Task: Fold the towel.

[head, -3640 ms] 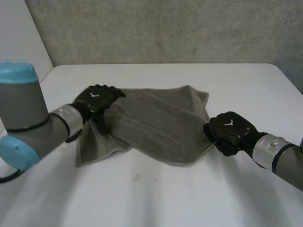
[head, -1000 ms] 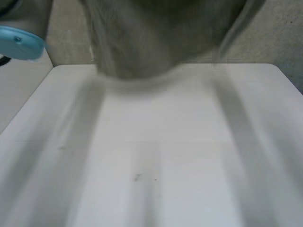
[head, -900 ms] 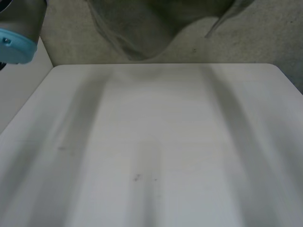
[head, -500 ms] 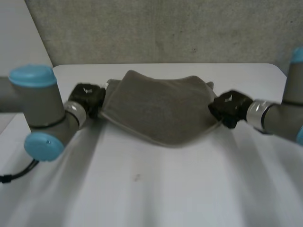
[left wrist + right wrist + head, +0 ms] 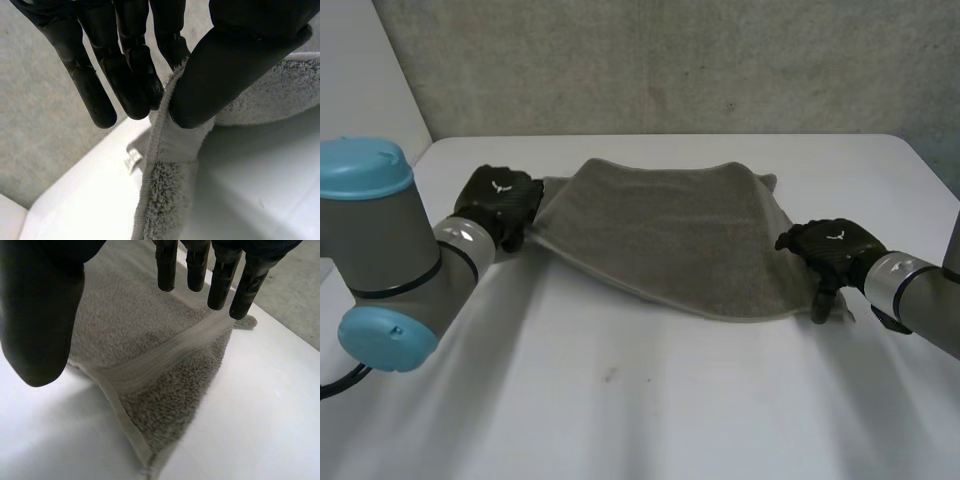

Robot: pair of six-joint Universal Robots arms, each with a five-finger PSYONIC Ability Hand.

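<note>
Grey towel [image 5: 670, 240], edge pinched by left hand [image 5: 500, 200]; right hand [image 5: 832, 250] apparently unclenched.

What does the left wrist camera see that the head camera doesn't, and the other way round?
Left wrist view alone: the left hand close up, its thumb and fingers pinching the towel edge, and a small white label beside that edge. Head view alone: the right hand, open at the towel's other end, and the whole towel lying between the hands. Shared: the left hand, the grey towel, the white table.
</note>
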